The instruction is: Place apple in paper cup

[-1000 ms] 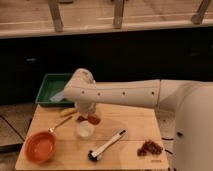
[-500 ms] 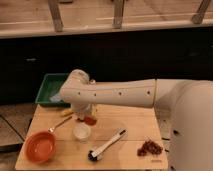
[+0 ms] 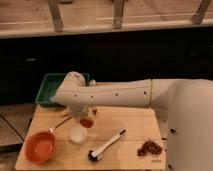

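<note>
My gripper [image 3: 86, 118] hangs at the end of the white arm, over the left part of the wooden board. It is shut on the paper cup. The apple [image 3: 87, 122], a small red-orange ball, shows just under the wrist. The paper cup [image 3: 77, 134], small and white, is held up off the board just below and left of the apple. The apple is close above the cup's right rim and not inside it. The arm hides most of the gripper.
An orange pan [image 3: 40, 147] with a handle sits at the board's front left. A black-and-white brush [image 3: 107, 145] lies in the middle and a grape cluster [image 3: 150, 148] at the right. A green tray [image 3: 49, 90] stands behind the board [image 3: 130, 125].
The arm's wrist has swung a little to the left, carrying the cup along. More of the paper cup shows below it now.
</note>
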